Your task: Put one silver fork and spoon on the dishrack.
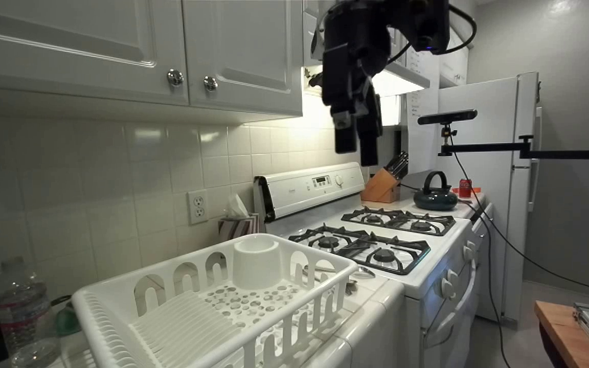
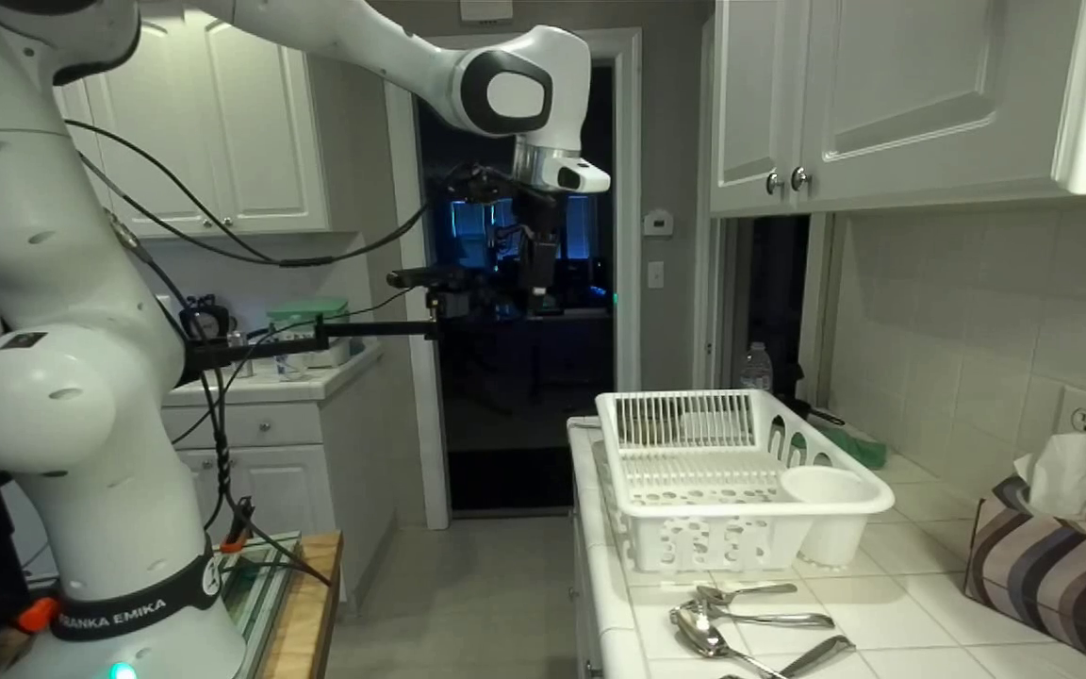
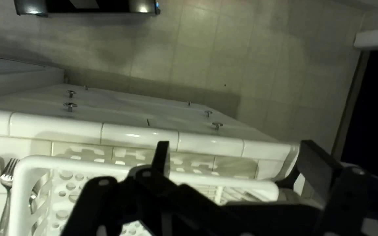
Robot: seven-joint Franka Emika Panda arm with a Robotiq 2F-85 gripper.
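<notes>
The white dishrack (image 1: 274, 315) stands on the tiled counter, also seen in an exterior view (image 2: 713, 510) and in the wrist view (image 3: 77, 163). Its utensil cup (image 1: 256, 271) is at one corner and looks empty. Silver cutlery lies on the counter beside the rack's cup end: a spoon (image 2: 697, 627), a fork (image 3: 8, 177) with tines toward the counter edge, and further pieces partly overlapping or cut off. My gripper (image 1: 357, 151) is high above the counter, apart from the cutlery. In the wrist view the fingers (image 3: 238, 157) are spread with nothing between them.
A striped tissue box (image 2: 1052, 556) stands by the wall near the cutlery. The stove (image 1: 386, 245) adjoins the counter. Cabinets (image 1: 243, 56) hang above. A bottle (image 1: 23, 317) stands beyond the rack. A camera on a bar (image 1: 448, 117) sticks out near the arm.
</notes>
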